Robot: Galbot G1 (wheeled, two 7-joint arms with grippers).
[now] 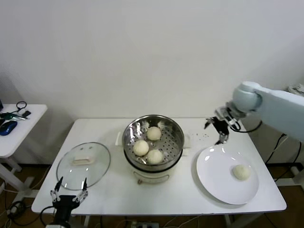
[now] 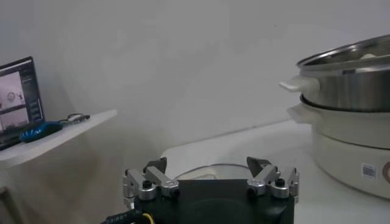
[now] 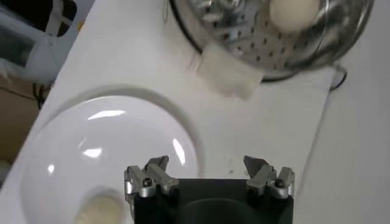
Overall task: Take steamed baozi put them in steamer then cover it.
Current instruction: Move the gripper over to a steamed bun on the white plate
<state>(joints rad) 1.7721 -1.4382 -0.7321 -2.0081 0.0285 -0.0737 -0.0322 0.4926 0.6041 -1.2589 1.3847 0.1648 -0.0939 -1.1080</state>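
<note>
While three smooth off-white dough buns [image 1: 147,146] sit in the round shiny steel steamer basket [image 1: 176,133] mid-table, a fourth bun [image 1: 241,172] lies on the flat white plate [image 1: 213,178] by the right edge. The right gripper [image 1: 220,130] hovers open and empty above the plate's far rim; the left gripper [image 1: 69,192] waits open at the near-left corner.

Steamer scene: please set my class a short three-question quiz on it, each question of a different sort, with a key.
1. How many baozi lie in the steamer?
2. True or false: the glass lid covers the steamer.
3. Where is the last baozi? A) on the white plate B) in the right gripper C) under the lid

Key
1. Three.
2. False: it lies flat on the table, on the robot's left of the steamer, near the open left gripper.
3. A. The right gripper hangs open and empty above the plate's far edge.
</note>
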